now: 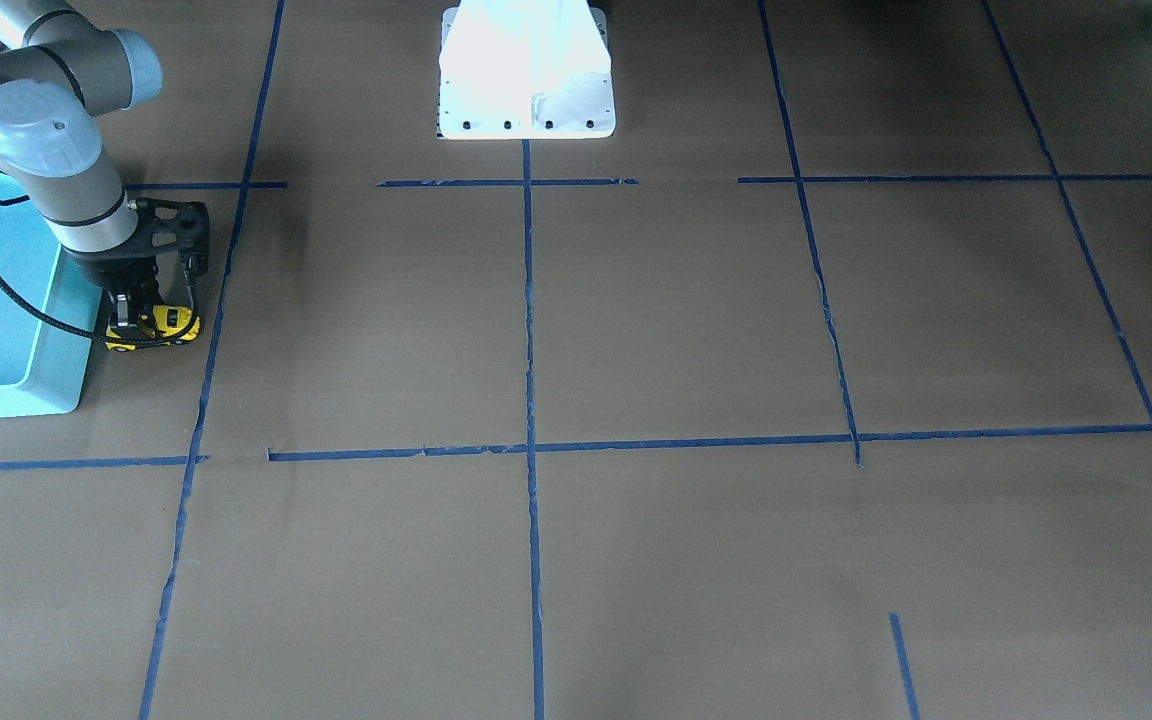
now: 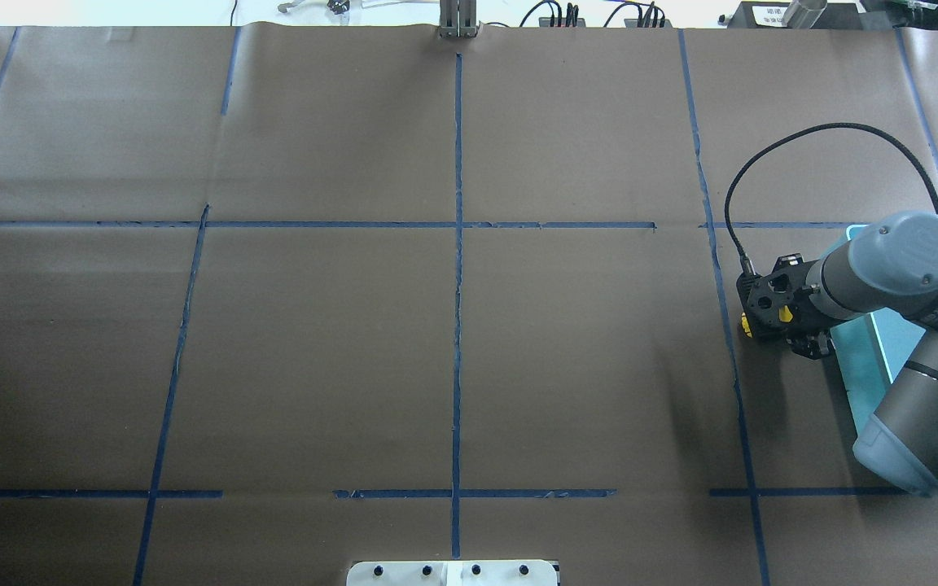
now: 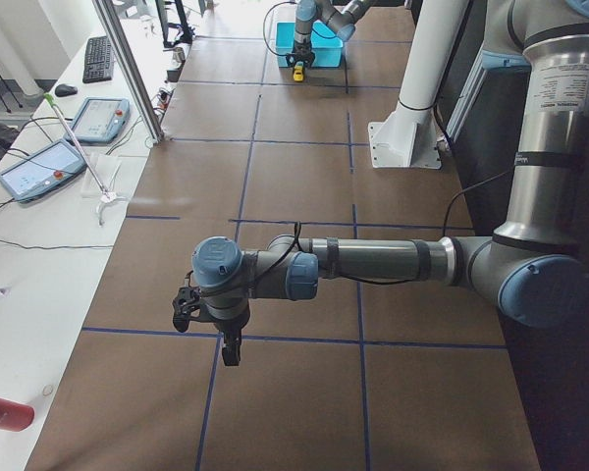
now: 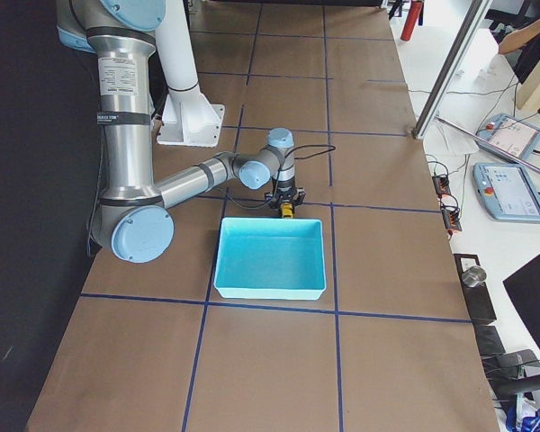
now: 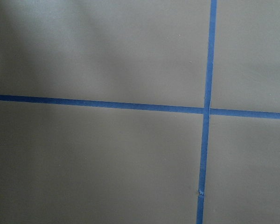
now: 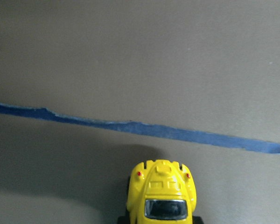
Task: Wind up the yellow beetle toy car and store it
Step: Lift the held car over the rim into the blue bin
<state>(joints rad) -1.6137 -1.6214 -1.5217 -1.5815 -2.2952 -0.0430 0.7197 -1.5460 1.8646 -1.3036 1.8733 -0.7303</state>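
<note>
The yellow beetle toy car (image 1: 153, 328) sits at table level just beside the turquoise bin (image 1: 6, 402), on its inner side. My right gripper (image 1: 139, 312) comes down on it from above and looks shut on its body. The right wrist view shows the car's rear (image 6: 162, 196) low in the middle, short of a blue tape line. From overhead only a yellow sliver (image 2: 747, 325) shows beside the right gripper (image 2: 762, 319). My left gripper (image 3: 224, 339) shows only in the exterior left view, low over the table; I cannot tell whether it is open or shut.
The turquoise bin (image 4: 270, 256) lies open at the table's right end. The robot's white base (image 1: 526, 75) stands at the middle of the near edge. Blue tape lines (image 5: 206, 111) grid the brown table. Pendants and cables (image 4: 508, 184) lie on the side bench.
</note>
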